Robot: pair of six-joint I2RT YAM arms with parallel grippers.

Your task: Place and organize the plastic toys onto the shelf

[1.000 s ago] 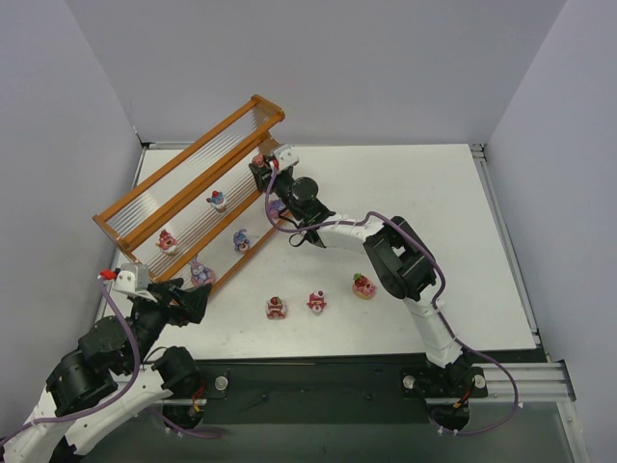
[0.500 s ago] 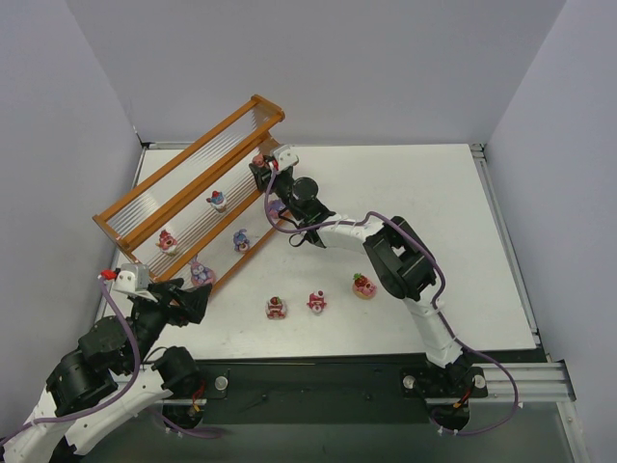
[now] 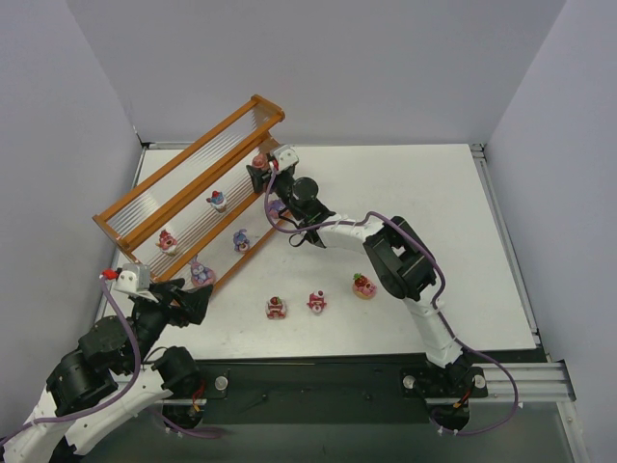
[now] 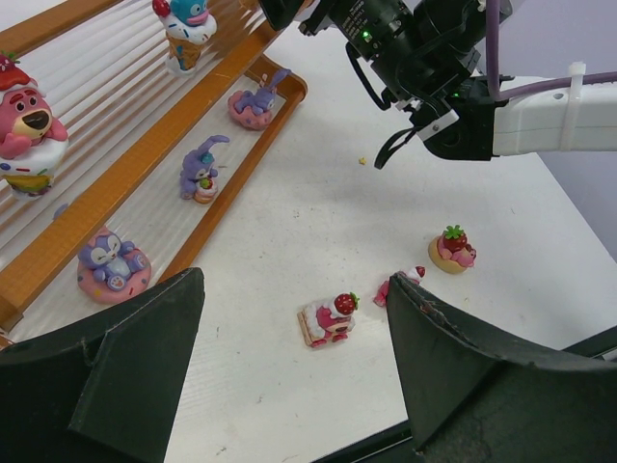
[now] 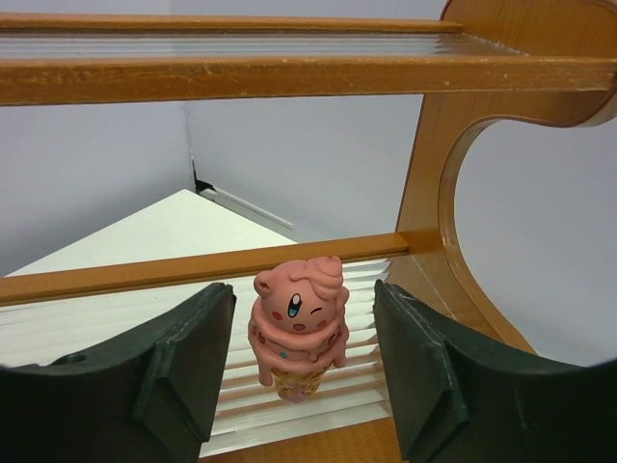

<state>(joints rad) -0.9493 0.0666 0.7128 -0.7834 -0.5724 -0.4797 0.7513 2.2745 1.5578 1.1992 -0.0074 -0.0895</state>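
right gripper [image 5: 304, 333]: fingers [image 5: 183, 376] parted, one on either side of the pink cone toy [image 5: 297, 318], with a small gap each side and no contact. the toy stands upright on the shelf [image 5: 289, 77] slats, near the end post. left gripper [image 4: 294, 381]: fingers wide apart, empty, above the table [image 4: 318, 222]. compared with a second ago, the right fingers stand wider; the toy is unmoved.

The right hand [image 5: 303, 323] opens wider, its fingers [image 5: 183, 367] now clear of the pink cone toy [image 5: 296, 328] near the shelf's [image 5: 289, 79] 2 o'clock end.
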